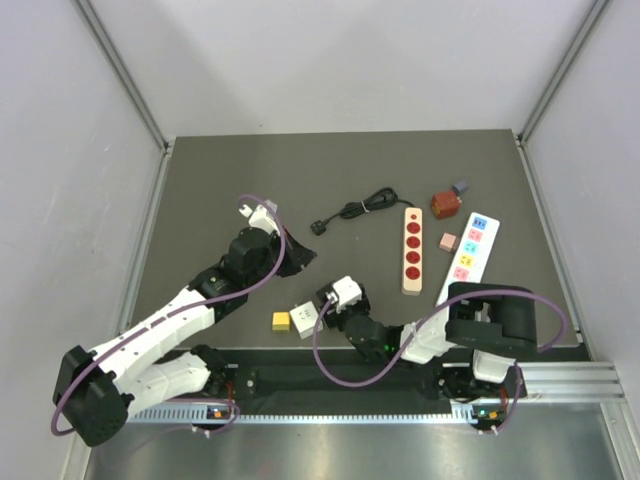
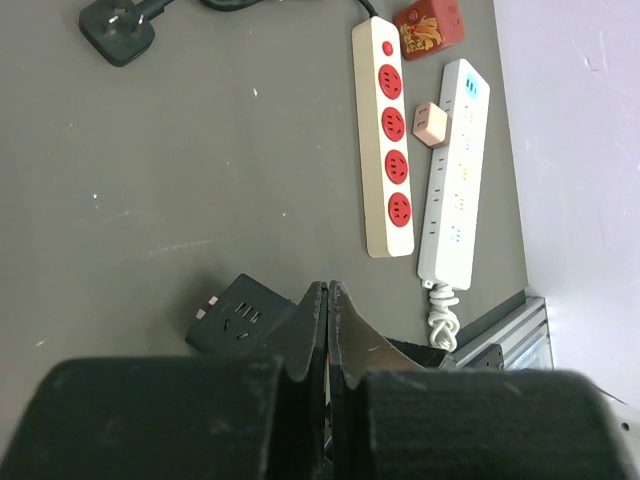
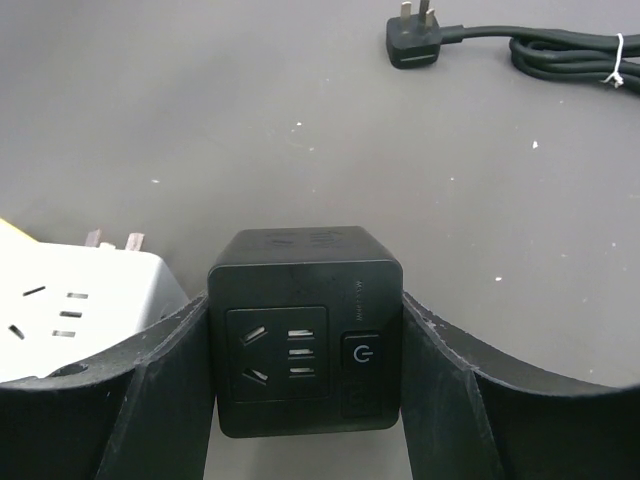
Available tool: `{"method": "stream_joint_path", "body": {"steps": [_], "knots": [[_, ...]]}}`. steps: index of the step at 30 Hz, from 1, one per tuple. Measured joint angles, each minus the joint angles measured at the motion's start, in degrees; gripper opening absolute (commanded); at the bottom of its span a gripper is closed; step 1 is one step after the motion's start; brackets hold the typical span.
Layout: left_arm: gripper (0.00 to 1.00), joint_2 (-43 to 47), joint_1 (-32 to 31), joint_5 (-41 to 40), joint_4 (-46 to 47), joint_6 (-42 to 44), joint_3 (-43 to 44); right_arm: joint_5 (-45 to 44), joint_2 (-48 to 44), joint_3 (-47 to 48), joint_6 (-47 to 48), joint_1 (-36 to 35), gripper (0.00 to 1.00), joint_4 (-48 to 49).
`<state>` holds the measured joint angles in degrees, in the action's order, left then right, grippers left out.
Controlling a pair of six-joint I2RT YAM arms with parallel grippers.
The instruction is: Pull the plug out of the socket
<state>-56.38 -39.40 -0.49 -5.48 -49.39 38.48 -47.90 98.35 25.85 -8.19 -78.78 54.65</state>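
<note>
Right gripper [image 3: 305, 345] clamps black socket cube [image 3: 300, 270], lower centre. Left gripper [image 2: 327, 300] closed, empty. White adapter [image 3: 90, 290] lower left, prongs bare: likely separated. You set cube down next.

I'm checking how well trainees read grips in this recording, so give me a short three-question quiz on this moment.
1. True or false: the left gripper stands wide open.
2. What does the right gripper clamp? A) the yellow block B) the black cube socket C) the red-faced power strip
3. Is the black cable's plug seated in any socket?

Key:
1. False: it is shut, with nothing between its jaws.
2. B: the cube is squeezed from both sides.
3. No: it lies loose on the table, pins bare.
</note>
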Motion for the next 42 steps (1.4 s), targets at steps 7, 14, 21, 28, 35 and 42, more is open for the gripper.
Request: {"method": "stream_joint_path", "body": {"steps": [7, 14, 21, 28, 35, 42], "knots": [[0.00, 0.0, 0.0, 0.0, 0.0, -0.2, -0.3, -0.4, -0.7, -0.5, -1.0, -2.2, 0.55, -0.7], [0.00, 0.0, 0.0, 0.0, 0.3, -0.2, -0.6, -0.4, -6.1, -2.6, -3.2, -3.0, 0.90, -7.1], [0.00, 0.0, 0.0, 0.0, 0.5, -0.2, -0.8, -1.3, -12.9, -2.3, -3.4, -3.0, 1.00, -14.1], [0.00, 0.0, 0.0, 0.0, 0.7, -0.2, -0.8, -2.8, -24.0, 0.5, -1.6, -2.9, 1.00, -21.0], [0.00, -1.7, 0.0, 1.3, 2.2, -0.2, -0.8, -5.8, -33.4, 5.2, -4.9, 2.7, 1.00, -34.6], [0.00, -8.5, 0.0, 7.8, 6.5, -0.2, -0.8, -4.5, -35.4, 12.7, -18.4, 27.6, 1.00, -59.4]]}}
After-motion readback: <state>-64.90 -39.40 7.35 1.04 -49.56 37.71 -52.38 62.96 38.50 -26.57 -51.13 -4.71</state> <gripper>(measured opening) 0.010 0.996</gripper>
